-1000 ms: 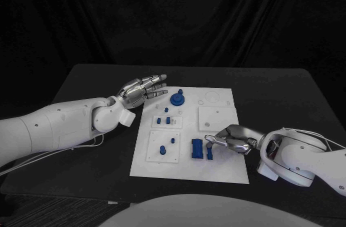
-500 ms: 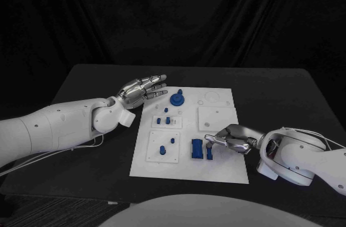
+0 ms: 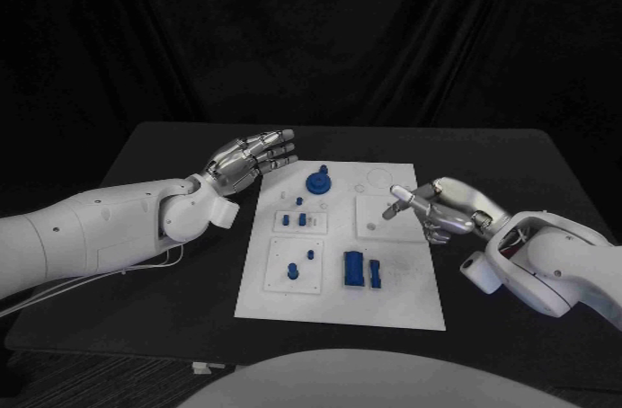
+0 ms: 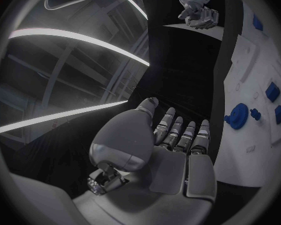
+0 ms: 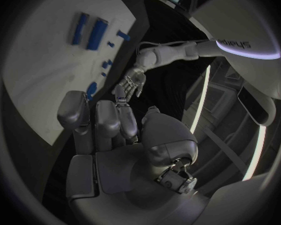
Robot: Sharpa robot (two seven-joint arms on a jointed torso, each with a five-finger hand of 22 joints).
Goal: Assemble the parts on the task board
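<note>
Your right hand [image 3: 439, 208] has pulled away from the pair of upright blue blocks [image 3: 360, 269] near the task board's [image 3: 402, 305] near right corner — a second ago its fingertips were right against the thinner block, and now it hovers over the board's right edge, beside the raised white square [image 3: 389, 215] in the far right quarter. Its fingers are mostly curled in and hold nothing. The two blocks stand just beside each other, as they stood before, so that placement looks finished to me.

Your left hand [image 3: 250, 159] has barely moved: it hangs off the board's far left corner over the black table [image 3: 155, 147], fingers stretched out and apart, empty. Just beside it, on the board's far edge, sits the round blue knob [image 3: 317, 182]. The small blue pegs [image 3: 297, 217] in the left-hand plates look unchanged.

What this means for you — the right hand is free for the next part, and I judge the bare recess in the raised white square, or the faint ring [image 3: 380, 175] beyond it, to be the next target. Which piece belongs there I cannot tell.
</note>
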